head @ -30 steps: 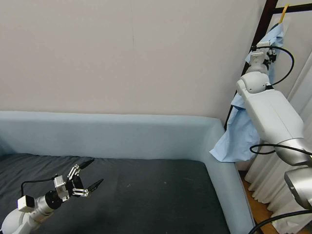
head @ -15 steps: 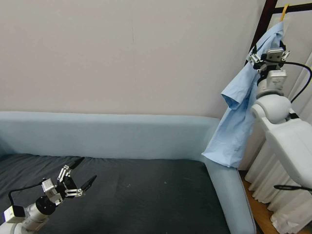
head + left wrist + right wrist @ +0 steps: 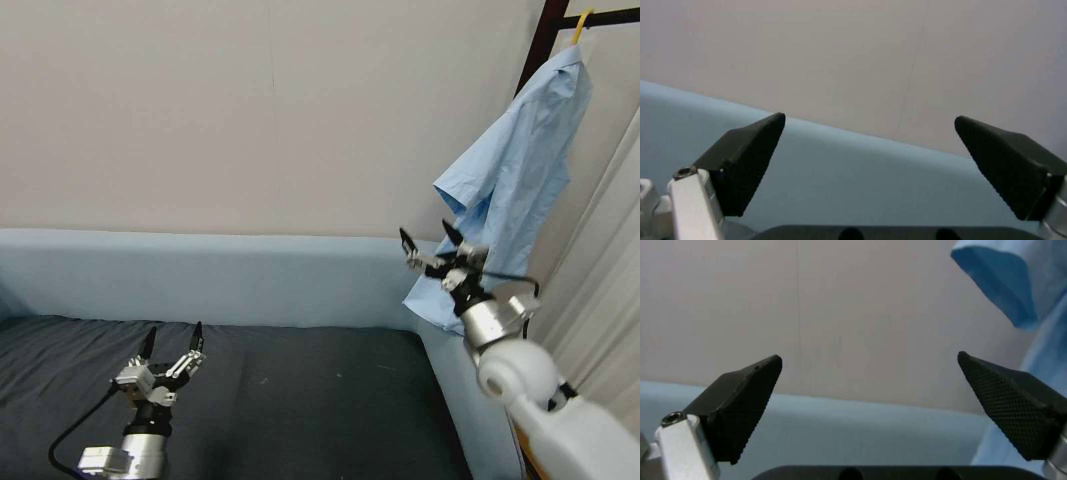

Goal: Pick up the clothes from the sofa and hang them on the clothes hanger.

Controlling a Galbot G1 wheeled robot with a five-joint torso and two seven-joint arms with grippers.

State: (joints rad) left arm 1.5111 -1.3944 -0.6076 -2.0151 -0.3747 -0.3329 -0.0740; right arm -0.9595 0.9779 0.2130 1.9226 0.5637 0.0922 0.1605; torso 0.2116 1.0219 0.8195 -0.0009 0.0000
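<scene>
Nearest, the left gripper [image 3: 175,335] sits low at 7 o'clock over the sofa's [image 3: 250,275] dark seat [image 3: 320,400], its fingers spread wide and holding nothing; the right gripper [image 3: 425,235], at 3 o'clock by the sofa's far corner, is equally wide apart and empty, near the shirt's [image 3: 520,170] lower hem; the shirt hangs at 2 o'clock from a yellow hanger [image 3: 581,20] on the dark rack [image 3: 537,40], draped and creased; it looks light, limp and apt to slide, so collar or shoulder seam would give the surest pinch, not a loose sleeve.
</scene>
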